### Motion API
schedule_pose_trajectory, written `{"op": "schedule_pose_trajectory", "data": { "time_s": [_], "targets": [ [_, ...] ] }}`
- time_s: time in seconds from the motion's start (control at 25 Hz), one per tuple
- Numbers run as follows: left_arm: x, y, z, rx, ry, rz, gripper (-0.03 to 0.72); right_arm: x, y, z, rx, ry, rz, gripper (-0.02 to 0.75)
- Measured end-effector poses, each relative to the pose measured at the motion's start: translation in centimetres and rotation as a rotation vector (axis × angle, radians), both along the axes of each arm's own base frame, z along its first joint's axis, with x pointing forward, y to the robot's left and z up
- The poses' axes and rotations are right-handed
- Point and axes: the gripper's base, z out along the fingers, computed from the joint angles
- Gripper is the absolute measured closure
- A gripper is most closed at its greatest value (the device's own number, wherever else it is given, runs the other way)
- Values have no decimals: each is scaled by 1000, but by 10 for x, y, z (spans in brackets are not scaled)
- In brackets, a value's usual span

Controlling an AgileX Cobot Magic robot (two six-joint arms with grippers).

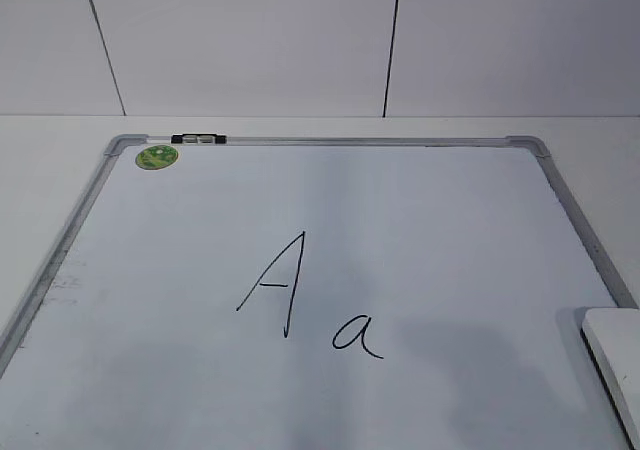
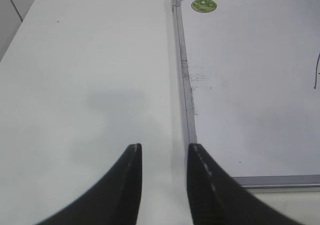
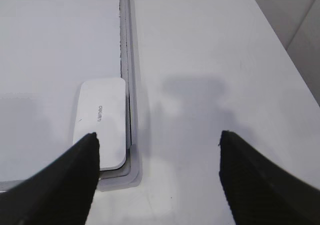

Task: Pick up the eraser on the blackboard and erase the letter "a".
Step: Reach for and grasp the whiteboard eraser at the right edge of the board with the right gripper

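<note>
The blackboard (image 1: 420,210), a white board with a grey frame, lies flat on the table. A small cursive letter "a" (image 1: 357,336) is drawn right of a taller capital "A" (image 1: 275,282). The white eraser (image 1: 618,355) lies in the board's near right corner; it also shows in the right wrist view (image 3: 100,121). My right gripper (image 3: 157,137) is open and empty, above the table just right of the eraser. My left gripper (image 2: 164,149) is open and empty, above the board's near left edge (image 2: 186,85). Neither gripper shows in the exterior view.
A round green sticker (image 1: 158,156) and a small black clip (image 1: 199,139) sit at the board's far left corner. Faint marker smudges (image 2: 200,78) lie along the board's left edge. White table (image 2: 90,75) surrounds the board, with a panelled wall behind.
</note>
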Motion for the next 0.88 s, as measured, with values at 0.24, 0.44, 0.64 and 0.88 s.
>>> {"op": "schedule_pose_trajectory", "data": {
  "time_s": [0.24, 0.44, 0.64, 0.88],
  "targets": [
    [0, 0, 0, 0, 0, 0, 449, 0, 0, 0, 0, 0, 0, 146],
    [0, 0, 0, 0, 0, 0, 449, 0, 0, 0, 0, 0, 0, 146],
    [0, 0, 0, 0, 0, 0, 449, 0, 1, 0, 12, -2, 24, 146],
    [0, 0, 0, 0, 0, 0, 449, 1, 11, 6, 107, -51, 98, 146]
  ]
}}
